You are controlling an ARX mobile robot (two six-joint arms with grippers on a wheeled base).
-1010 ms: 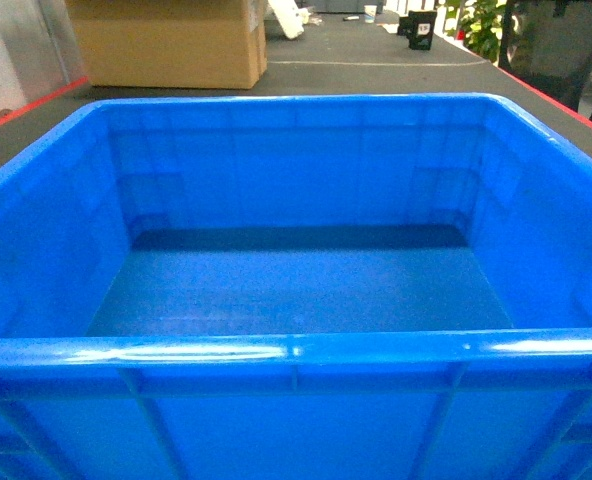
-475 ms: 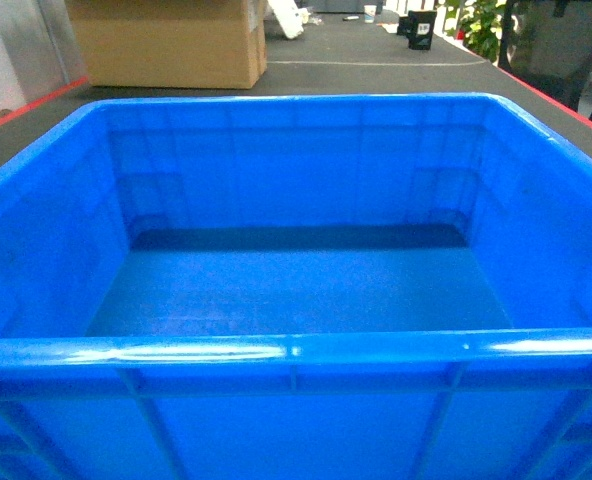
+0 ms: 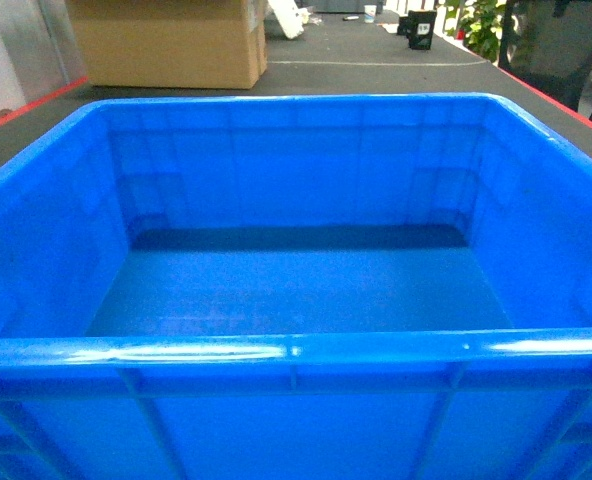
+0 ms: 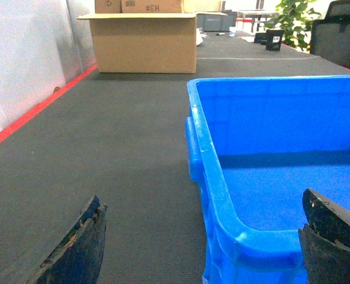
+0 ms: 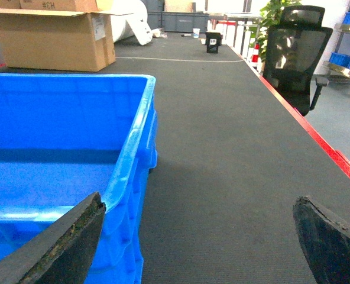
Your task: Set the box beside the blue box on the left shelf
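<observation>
The box (image 3: 296,350), a large bright-blue plastic crate, sits open and empty on the dark carpet and fills the head view. In the left wrist view its near left corner (image 4: 213,177) lies between the wide-apart fingers of my left gripper (image 4: 201,201), which is open. The right wrist view has my right gripper (image 5: 198,200) open too, with its left finger (image 5: 68,242) over the crate's right rim (image 5: 130,148) and its right finger over bare carpet. Neither gripper shows in the head view. The blue box and the left shelf are out of view.
An open cardboard carton (image 3: 166,40) stands on the dark carpet beyond the crate, to the left. A black office chair (image 5: 293,56) and a red line (image 5: 317,136) are on the right. A white wall (image 4: 21,59) with a red line (image 4: 33,112) runs along the left.
</observation>
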